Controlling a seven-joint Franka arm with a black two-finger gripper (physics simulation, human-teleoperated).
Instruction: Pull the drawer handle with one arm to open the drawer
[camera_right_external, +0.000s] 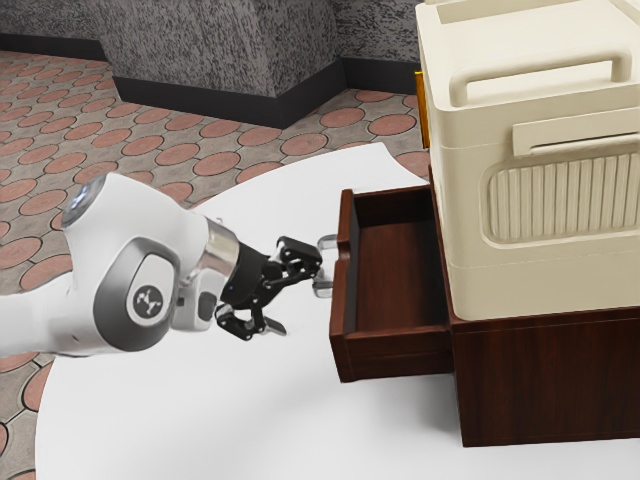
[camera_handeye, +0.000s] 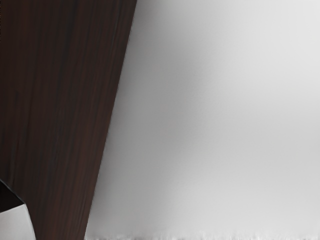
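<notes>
The fingers (camera_right_external: 299, 303) are released, spread apart, one near the metal handle (camera_right_external: 323, 290); the brown drawer (camera_right_external: 400, 357) juts open over the white bench (camera_right_external: 280, 420).

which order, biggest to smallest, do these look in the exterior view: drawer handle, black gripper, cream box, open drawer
1. cream box, though the picture edge cuts it off
2. open drawer
3. black gripper
4. drawer handle, partly hidden by the gripper
</notes>
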